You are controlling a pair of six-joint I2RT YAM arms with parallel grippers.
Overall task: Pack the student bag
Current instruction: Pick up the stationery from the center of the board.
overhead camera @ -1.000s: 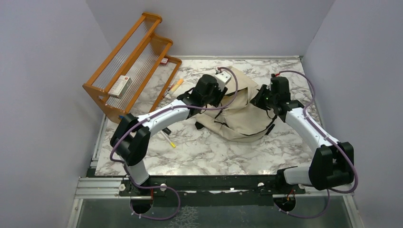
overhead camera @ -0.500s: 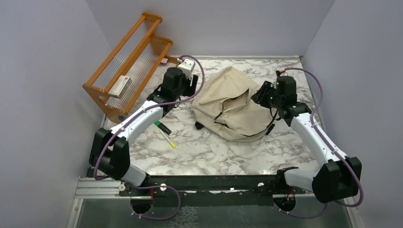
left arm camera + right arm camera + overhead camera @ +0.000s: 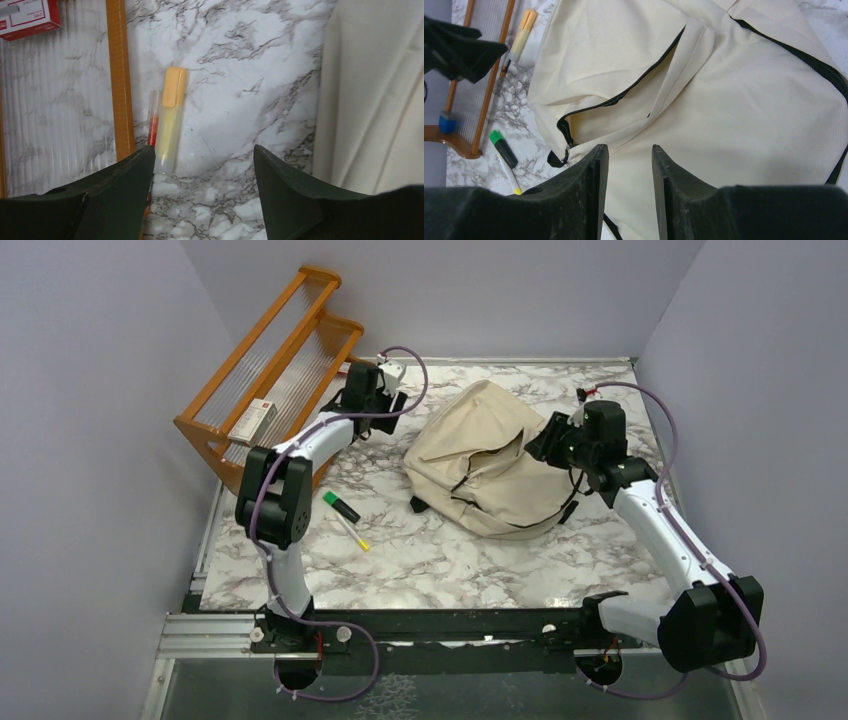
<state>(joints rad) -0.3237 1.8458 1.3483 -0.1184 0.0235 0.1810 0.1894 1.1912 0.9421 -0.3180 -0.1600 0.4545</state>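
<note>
Bright, even, diffuse light fills all three views. The marble table point(image 3: 450, 550) carries only soft, faint shadows under the arms. In the wrist views, the left tool point(image 3: 202, 150) and right tool point(image 3: 628, 147) appear dark and slightly blurred up close.

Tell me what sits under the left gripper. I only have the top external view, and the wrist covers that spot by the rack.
Observer: In the left wrist view, the left gripper is open above an orange-capped highlighter lying flat on the marble.
Operator: Is anything next to it?
Observer: Yes, a thin red pen lies lengthwise between the highlighter and the rack's orange rail.
Operator: And is the right gripper holding any cloth?
Observer: In the right wrist view, the right gripper has its fingers apart with nothing between them, above the student bag.
</note>
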